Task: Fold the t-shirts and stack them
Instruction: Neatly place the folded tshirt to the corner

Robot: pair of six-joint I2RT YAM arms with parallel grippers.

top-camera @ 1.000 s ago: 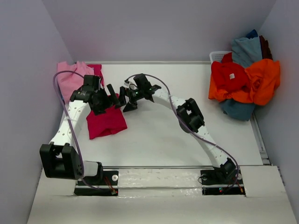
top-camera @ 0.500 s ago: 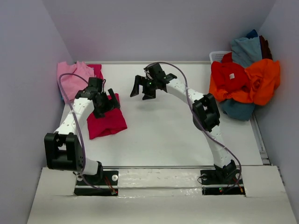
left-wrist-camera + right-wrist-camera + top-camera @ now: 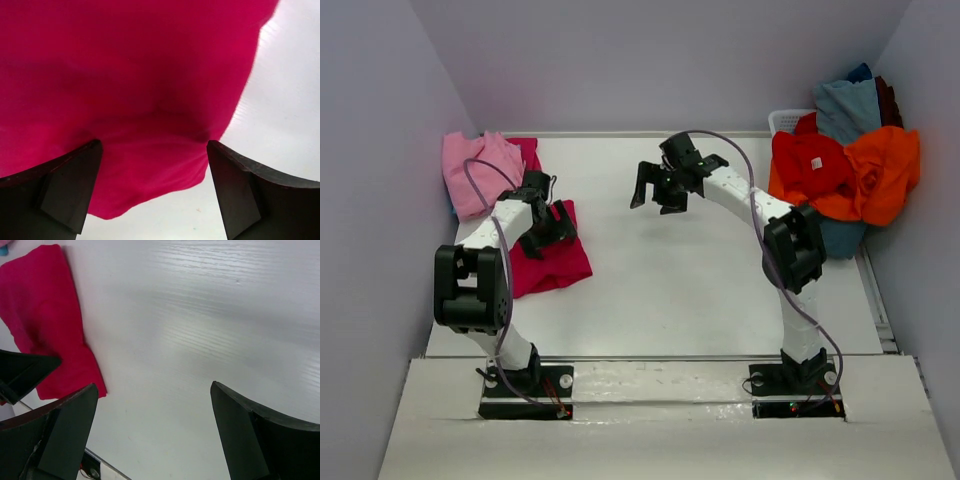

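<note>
A folded crimson-magenta t-shirt [image 3: 552, 265] [image 3: 125, 75] [image 3: 45, 330] lies flat at the table's left. My left gripper [image 3: 554, 226] [image 3: 155, 190] hovers open just above its near edge, nothing between the fingers. A folded light pink t-shirt [image 3: 472, 170] sits behind it in the far left corner, with another magenta one [image 3: 527, 152] peeking out beside it. My right gripper [image 3: 658, 190] [image 3: 152, 435] hangs open over bare table at centre back. At the far right, unfolded red [image 3: 812, 165], orange [image 3: 885, 165] and grey-blue [image 3: 845, 105] t-shirts are heaped together.
A white basket [image 3: 786, 121] holds the heap at the right, partly buried under it. Purple walls close in on the left, back and right. A raised rail [image 3: 650, 375] runs along the near edge by the arm bases.
The right gripper has swung right and back, away from the magenta shirt. The left arm has pulled in toward its base, its gripper staying over the shirt. Both remain open.
</note>
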